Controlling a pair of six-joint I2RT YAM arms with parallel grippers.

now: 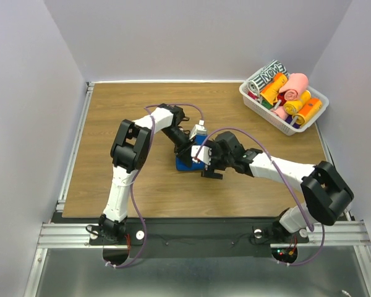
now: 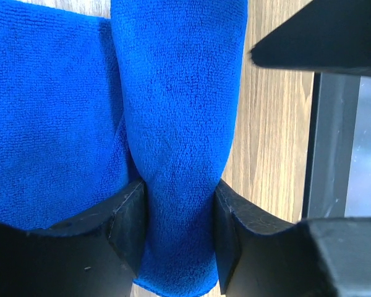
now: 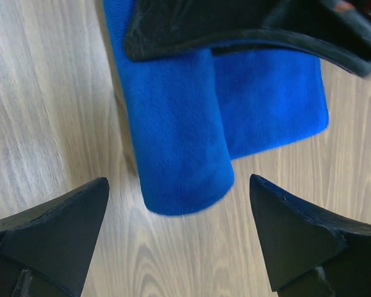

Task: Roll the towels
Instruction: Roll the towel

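now the blue towel (image 1: 185,163) lies half rolled on the table (image 1: 111,111). left gripper (image 2: 176,210) pinches the roll; right gripper (image 3: 179,182) hangs wide open at its end. keep it tight, edges even, rolling onward.

towel (image 2: 173,111): plain royal blue | table (image 1: 111,111): light-brown wood grain | basket (image 1: 263,110): white | patterned roll (image 1: 269,75): black-and-white

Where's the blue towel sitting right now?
In the top view, the blue towel lies at the middle of the table, under both wrists. Its rolled part is squeezed in the left gripper, and the open right gripper straddles the roll's end.
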